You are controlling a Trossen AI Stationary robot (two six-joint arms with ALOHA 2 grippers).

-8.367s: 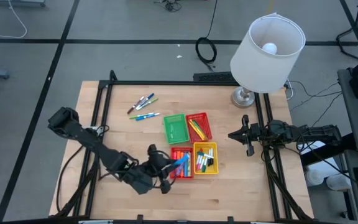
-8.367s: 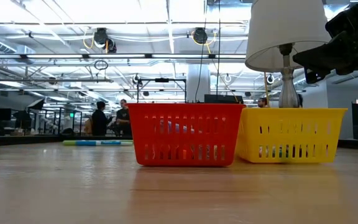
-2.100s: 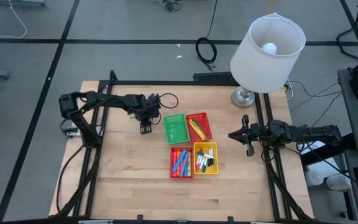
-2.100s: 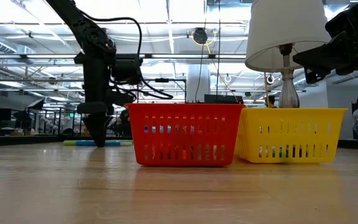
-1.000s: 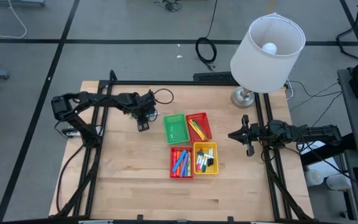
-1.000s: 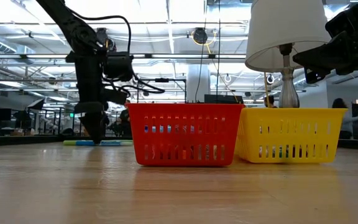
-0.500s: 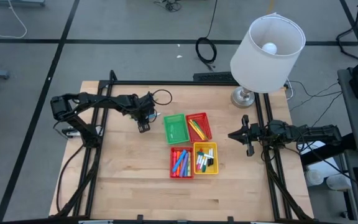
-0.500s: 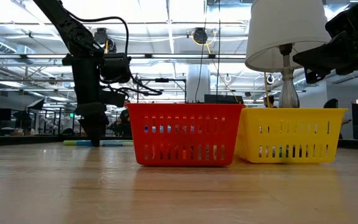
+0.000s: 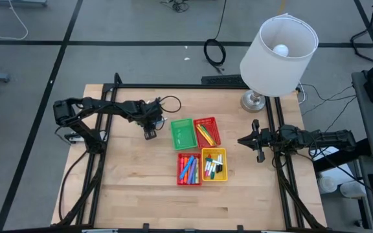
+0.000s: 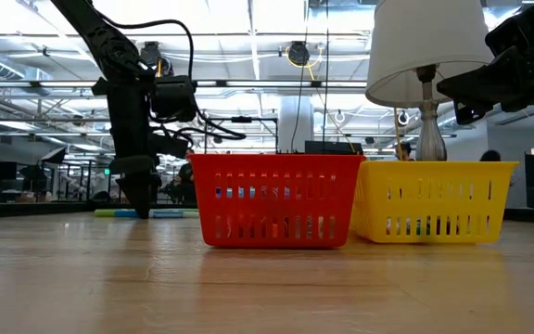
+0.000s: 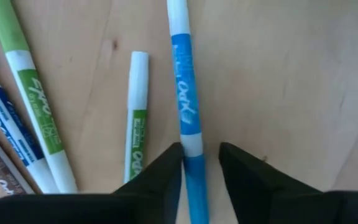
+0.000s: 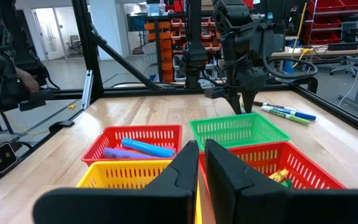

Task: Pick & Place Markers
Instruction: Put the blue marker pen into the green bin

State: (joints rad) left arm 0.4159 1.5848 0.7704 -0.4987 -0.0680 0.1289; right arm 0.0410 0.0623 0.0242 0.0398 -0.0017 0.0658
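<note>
Several markers lie flat on the wooden table at its far left. Among them are a blue marker (image 11: 185,106), a short green one (image 11: 135,124) and a longer green one (image 11: 33,106). My left gripper (image 11: 201,171) (image 9: 149,133) points down over them, open by a narrow gap, one finger on each side of the blue marker near its darker blue end. Wood shows between that marker and one finger. My right gripper (image 9: 259,141) (image 12: 201,162) waits shut at the table's right edge, pointing level, with nothing in it. My left gripper comes from above with its fingers across the blue marker's darker end (image 11: 194,177). One finger (image 11: 169,171) stands right against the marker; I cannot tell whether it touches. The marker lies flat on the table.
Four small baskets stand mid-table: green (image 9: 182,133), far red (image 9: 206,131), near red (image 9: 188,169) with blue and pink markers, and yellow (image 9: 214,164). A white-shaded lamp (image 9: 278,48) stands at the far right corner. Bare wood lies toward the near edge.
</note>
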